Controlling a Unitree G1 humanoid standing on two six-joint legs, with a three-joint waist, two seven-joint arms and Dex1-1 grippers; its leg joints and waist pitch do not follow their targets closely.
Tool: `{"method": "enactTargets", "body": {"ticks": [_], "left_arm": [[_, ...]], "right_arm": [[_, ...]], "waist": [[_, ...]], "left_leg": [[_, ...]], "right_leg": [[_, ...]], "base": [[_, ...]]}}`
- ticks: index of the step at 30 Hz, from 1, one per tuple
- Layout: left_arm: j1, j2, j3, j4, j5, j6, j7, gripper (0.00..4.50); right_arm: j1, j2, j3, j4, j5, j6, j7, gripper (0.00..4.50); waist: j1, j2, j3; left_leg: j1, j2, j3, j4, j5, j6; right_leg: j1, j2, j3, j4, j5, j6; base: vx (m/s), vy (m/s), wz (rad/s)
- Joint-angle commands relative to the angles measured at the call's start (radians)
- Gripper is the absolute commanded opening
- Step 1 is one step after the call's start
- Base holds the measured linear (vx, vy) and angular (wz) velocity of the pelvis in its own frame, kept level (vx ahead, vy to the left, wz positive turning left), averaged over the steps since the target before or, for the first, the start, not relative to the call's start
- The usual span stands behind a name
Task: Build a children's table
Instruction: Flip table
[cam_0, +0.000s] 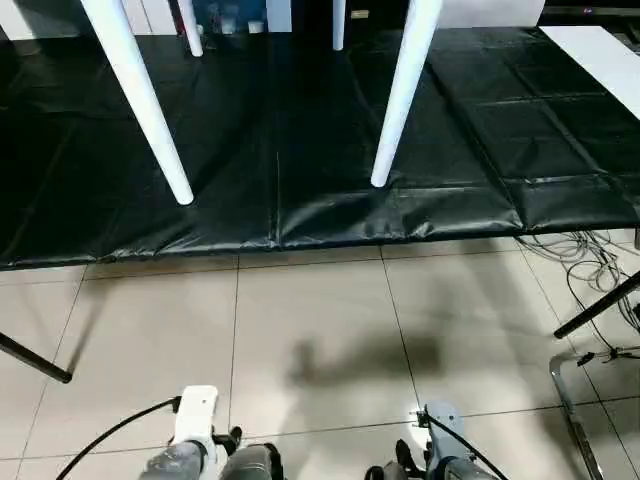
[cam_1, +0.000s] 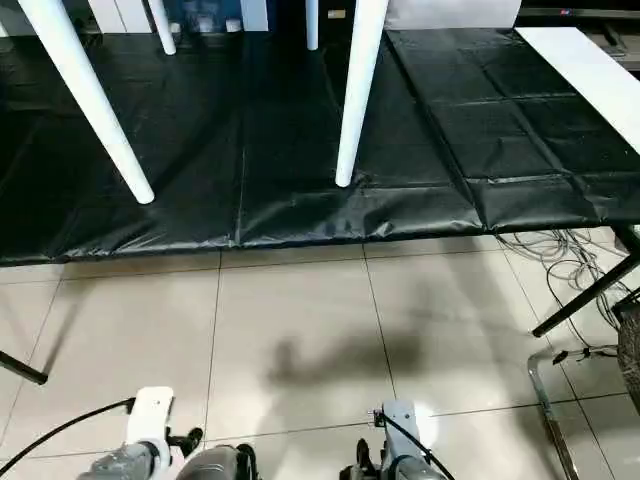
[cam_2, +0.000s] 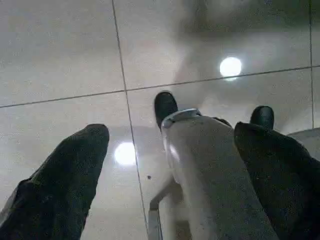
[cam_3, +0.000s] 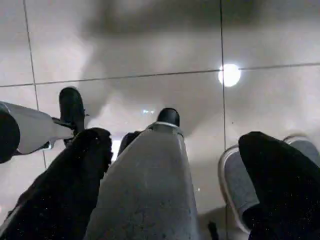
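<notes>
Left eye view gives you the tiled floor as the biggest thing, pale and glossy, running from the bottom edge up to the near edge of a black padded mat that covers the far part of the scene. On that mat you have the children's table standing on its legs: you see four white tapering legs, two of them close to the mat's near edge, one toward its left side and the other near its middle, and two more further back at the mat's far edge. The table's top is out of frame, so you cannot check it.

Off the mat's right near corner, a tangle of grey cables lies on the tiles beside a black slanted bar.

Your left gripper hangs over bare tiles with its black fingers spread wide and nothing between them. Your right gripper is likewise spread wide and empty above the tiles, well short of the mat.
</notes>
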Motion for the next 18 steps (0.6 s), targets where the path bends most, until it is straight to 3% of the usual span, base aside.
{"method": "enactTargets", "body": {"ticks": [1, 18], "left_arm": [[0.012, -0.002, 0.001, 0.017, 0.011, -0.008, 0.0, 4.48], [0.011, -0.007, 0.005, 0.025, 0.018, -0.014, 0.004, 4.48]], "right_arm": [[0.016, -0.001, 0.005, 0.026, -0.017, -0.004, 0.0, 4.5], [0.013, 0.008, 0.009, 0.033, -0.024, 0.0, -0.007, 4.5]], "waist": [[0.002, 0.0, -0.047], [0.007, -0.002, -0.048]], "left_leg": [[0.016, 0.113, -0.035, -0.094, -0.224, 0.122], [0.019, 0.119, -0.022, -0.095, -0.216, 0.113]], "right_leg": [[0.019, -0.116, 0.063, -0.066, 0.082, -0.303], [0.014, -0.114, 0.064, -0.067, 0.081, -0.3]], "base": [[0.0, 0.0, 0.0], [0.0, 0.0, 0.0]]}}
